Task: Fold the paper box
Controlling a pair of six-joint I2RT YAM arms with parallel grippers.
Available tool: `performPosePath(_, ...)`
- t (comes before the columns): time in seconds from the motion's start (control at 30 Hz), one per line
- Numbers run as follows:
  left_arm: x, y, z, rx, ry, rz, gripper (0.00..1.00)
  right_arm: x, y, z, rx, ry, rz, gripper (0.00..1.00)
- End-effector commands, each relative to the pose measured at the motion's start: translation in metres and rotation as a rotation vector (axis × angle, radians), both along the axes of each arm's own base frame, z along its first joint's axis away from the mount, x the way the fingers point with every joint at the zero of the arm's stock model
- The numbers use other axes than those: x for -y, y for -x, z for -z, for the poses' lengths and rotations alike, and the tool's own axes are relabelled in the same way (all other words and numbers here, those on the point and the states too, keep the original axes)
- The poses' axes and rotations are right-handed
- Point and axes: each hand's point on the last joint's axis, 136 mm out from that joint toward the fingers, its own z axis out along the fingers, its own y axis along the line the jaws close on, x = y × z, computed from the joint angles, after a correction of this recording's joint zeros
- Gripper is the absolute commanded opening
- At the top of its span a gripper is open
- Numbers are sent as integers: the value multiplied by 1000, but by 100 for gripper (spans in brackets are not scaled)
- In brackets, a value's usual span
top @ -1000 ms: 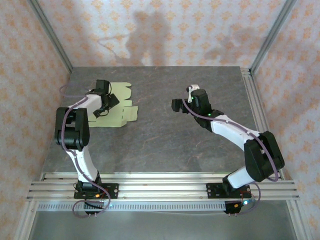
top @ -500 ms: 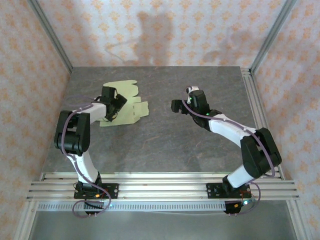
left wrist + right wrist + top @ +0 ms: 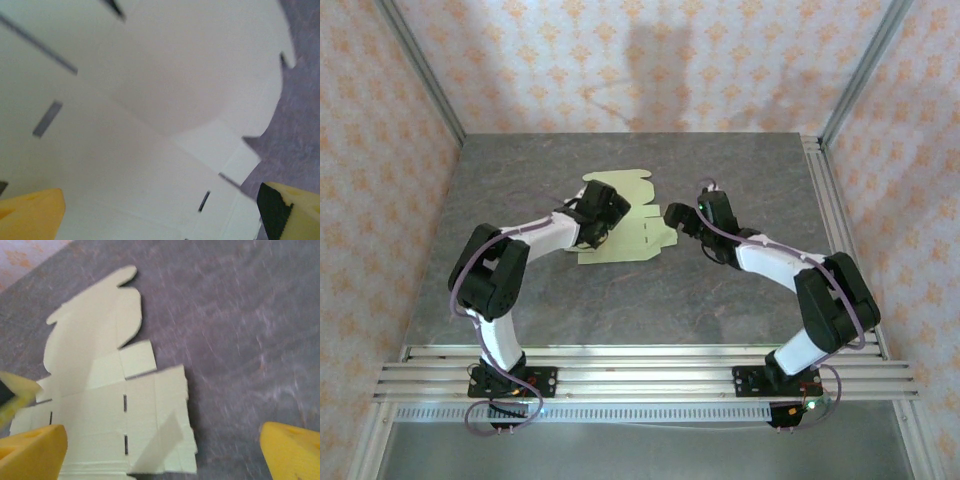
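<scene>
Paper box (image 3: 632, 243) flat on the desk (image 3: 720, 300); left gripper (image 3: 601, 214) wide open over it, right gripper (image 3: 678, 215) wide open beside it, both empty

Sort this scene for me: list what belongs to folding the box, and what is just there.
Belongs to the job:
- paper box, a flat unfolded sheet
- left gripper, open over the sheet
- right gripper, open, near the sheet

Just there:
- table
- aluminium rails
- patterned walls
</scene>
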Motion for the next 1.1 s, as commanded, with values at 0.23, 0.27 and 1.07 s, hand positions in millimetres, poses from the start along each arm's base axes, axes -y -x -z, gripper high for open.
performPosePath(0.23,-61,-11,-82,120,-331,14,100,-40,17,32,-139,-329,24,66)
performPosePath(0.27,-64,-10,-81,117,-333,13,100,-44,18,33,-143,-326,15,64)
performPosePath(1.07,-81,3,-73,104,-381,42,100,-78,31,45,-188,-217,-250,0)
